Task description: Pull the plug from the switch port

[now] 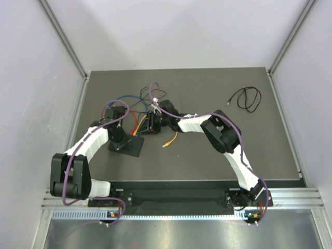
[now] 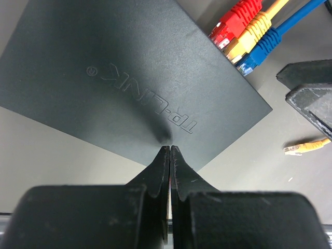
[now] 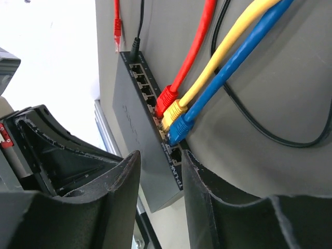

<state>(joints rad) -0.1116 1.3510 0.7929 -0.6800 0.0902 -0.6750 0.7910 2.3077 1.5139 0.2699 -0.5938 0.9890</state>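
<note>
Left gripper (image 2: 170, 151), jaws pressed shut and empty, tips planted on the switch (image 2: 129, 78), a good anchor. Right gripper (image 3: 160, 161) gapes, holding nothing. Blue plug (image 3: 179, 129) at its twelve o'clock, yellow plug (image 3: 174, 111) and red plug (image 3: 166, 98) beyond. Straddle one, pinch the latch, draw straight out.

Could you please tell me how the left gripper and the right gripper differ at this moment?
The left gripper is shut, while the right gripper is open. The left gripper's tips appear to rest on the plain top of the switch; the right gripper faces its port side, with the red plug, yellow plug and blue plug seen beyond its gap, none gripped. Both are black, two-fingered and close to the switch.
</note>
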